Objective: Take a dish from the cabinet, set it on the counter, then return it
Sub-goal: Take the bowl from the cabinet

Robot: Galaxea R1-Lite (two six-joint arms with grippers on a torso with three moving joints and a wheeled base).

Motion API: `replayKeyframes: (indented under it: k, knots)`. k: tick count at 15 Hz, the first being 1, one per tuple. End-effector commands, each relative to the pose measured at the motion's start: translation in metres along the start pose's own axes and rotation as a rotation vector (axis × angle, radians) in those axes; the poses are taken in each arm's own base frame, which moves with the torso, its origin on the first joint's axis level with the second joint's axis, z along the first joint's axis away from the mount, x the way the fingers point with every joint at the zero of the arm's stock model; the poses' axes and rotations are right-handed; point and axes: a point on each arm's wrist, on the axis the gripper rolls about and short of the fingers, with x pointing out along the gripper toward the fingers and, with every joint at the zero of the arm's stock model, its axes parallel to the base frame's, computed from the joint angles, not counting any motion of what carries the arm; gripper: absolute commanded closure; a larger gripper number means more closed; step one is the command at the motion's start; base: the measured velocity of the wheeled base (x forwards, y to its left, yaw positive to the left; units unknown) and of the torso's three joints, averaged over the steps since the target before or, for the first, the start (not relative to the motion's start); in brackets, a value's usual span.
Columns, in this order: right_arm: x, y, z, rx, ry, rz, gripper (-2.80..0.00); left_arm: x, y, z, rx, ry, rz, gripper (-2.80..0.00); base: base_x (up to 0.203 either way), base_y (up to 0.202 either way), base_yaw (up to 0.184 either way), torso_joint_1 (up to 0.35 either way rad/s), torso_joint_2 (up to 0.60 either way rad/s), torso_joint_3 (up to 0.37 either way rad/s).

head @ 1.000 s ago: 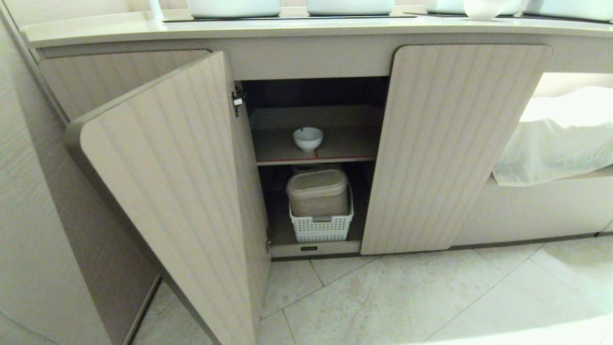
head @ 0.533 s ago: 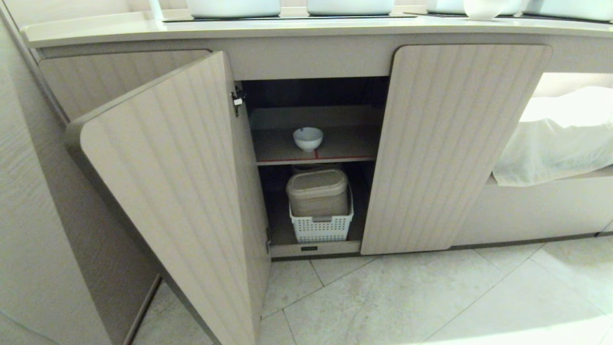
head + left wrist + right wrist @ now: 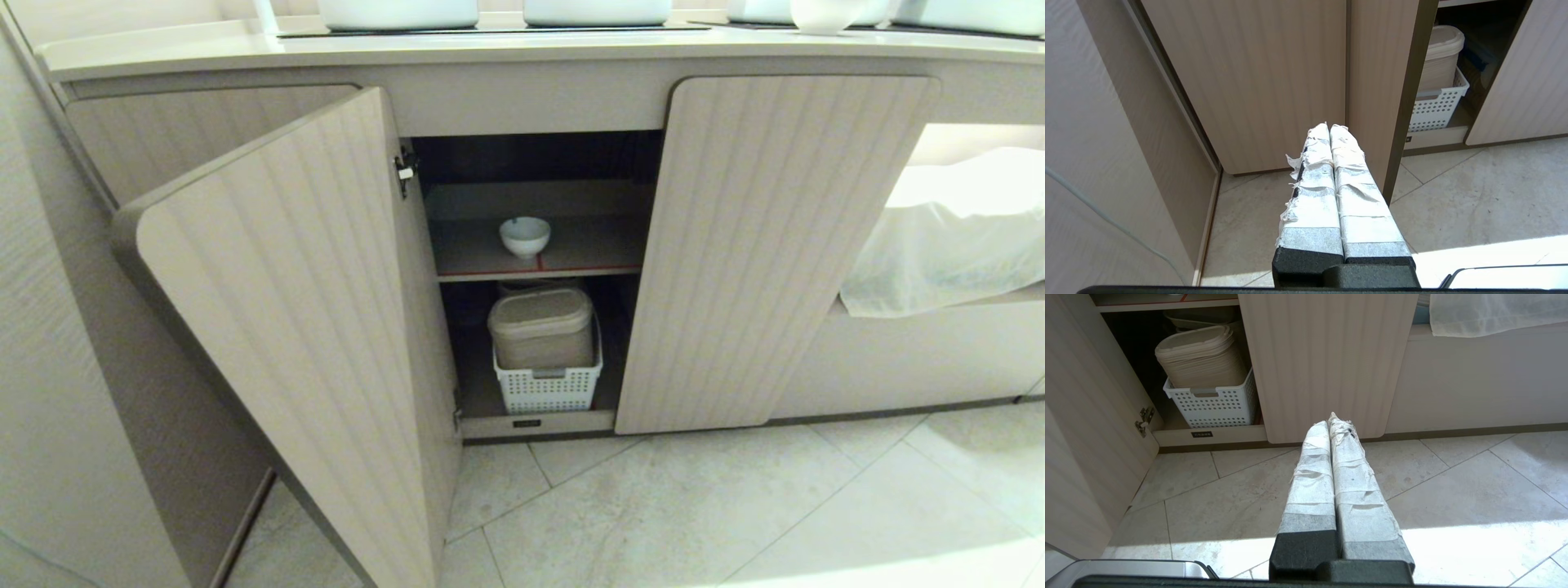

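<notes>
While the small round white ceramic bowl (image 3: 525, 236) sits near the shelf's red-lined front edge, left hand (image 3: 1329, 127) and right hand (image 3: 1334, 419) hang pressed together, empty.

Glossy ceramic dish (image 3: 525, 236); ribbed matt wood-look cabinet (image 3: 767, 245).

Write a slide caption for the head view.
Small white ceramic bowl waits on the open beige cabinet's red-edged shelf.

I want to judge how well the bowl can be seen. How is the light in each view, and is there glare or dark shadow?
Head view: the cabinet interior is dim, yet the dish stands out white on its shelf; the counter is bright. Left wrist view: a sunlit glare patch on the floor. Right wrist view: the same kind of bright band; the basket sits in shadow.
</notes>
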Motion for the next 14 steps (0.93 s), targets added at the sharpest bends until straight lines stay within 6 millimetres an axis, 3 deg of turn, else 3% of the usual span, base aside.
replayKeyframes:
  k: [1,14]
  knots:
    - [-0.0001,0.0000,0.0002,0.001,-0.001,0.000,0.00,0.0001,0.0000,0.0001,0.001,0.000,0.001,0.00,0.000,0.000,0.000,0.000,0.00,0.000]
    - [0.0001,0.0000,-0.0002,0.001,0.000,0.000,0.00,0.0001,0.0000,-0.0001,-0.006,0.002,0.001,0.00,0.000,0.000,0.000,0.000,0.00,0.000]
